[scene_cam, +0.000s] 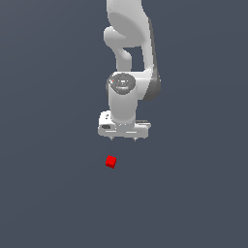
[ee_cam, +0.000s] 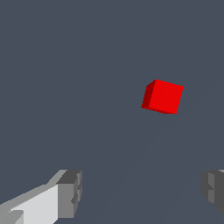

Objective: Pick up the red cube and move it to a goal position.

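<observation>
Counter [scene_cam: 43, 193]: a flat, even slate-grey surface with no texture, seam or edge showing; it fills the background of both views.

Arm [scene_cam: 130, 53]: smooth glossy white shells with rounded, bulbous joints and a darker grey band down the side on the exterior view's right. It comes down from the top of the exterior view, bends at a curved elbow, and ends in a stout vertical wrist cylinder with a round grey cap facing the camera.

End effector [scene_cam: 124, 138]: a wide, flat white bar set crosswise under the wrist and pointing straight down, with two short dark tips just showing below it. In the wrist view the fingers [ee_cam: 70, 192] are blocky grey pads with stepped faces, one on a white mount, the other cut off by the frame edge. They stand wide apart, with only bare counter between them.

Red cube [scene_cam: 111, 162]: a tiny, plain, bright red block with sharp edges, one face lit and a side face darker [ee_cam: 162, 96]. It sits on the counter, turned slightly askew, below the end effector and a little toward the exterior view's left, clear of both fingers and untouched.
</observation>
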You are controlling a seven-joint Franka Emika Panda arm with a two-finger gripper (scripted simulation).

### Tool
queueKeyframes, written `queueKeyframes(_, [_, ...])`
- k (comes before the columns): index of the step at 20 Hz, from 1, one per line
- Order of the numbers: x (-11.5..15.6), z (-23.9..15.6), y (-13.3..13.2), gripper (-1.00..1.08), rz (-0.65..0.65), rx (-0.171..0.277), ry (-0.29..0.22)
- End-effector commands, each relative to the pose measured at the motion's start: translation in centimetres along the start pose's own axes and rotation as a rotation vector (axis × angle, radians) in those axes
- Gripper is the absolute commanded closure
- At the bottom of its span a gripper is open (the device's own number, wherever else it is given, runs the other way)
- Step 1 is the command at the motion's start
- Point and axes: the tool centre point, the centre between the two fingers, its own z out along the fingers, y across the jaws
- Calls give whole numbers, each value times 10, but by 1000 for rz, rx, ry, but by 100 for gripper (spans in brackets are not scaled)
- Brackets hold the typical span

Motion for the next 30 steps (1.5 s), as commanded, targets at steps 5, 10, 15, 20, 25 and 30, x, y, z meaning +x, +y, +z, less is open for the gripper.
queueKeyframes(5, [24,39,17,-92,87,0,6])
queueKeyframes(10, [44,72,34,-92,162,1,11])
queueKeyframes(15, [58,94,46,-92,214,2,14])
queueKeyframes(20, [66,106,53,-92,244,3,16])
queueKeyframes(25, [68,109,55,-92,253,3,17])
queueKeyframes(30, [68,109,55,108,253,3,17])
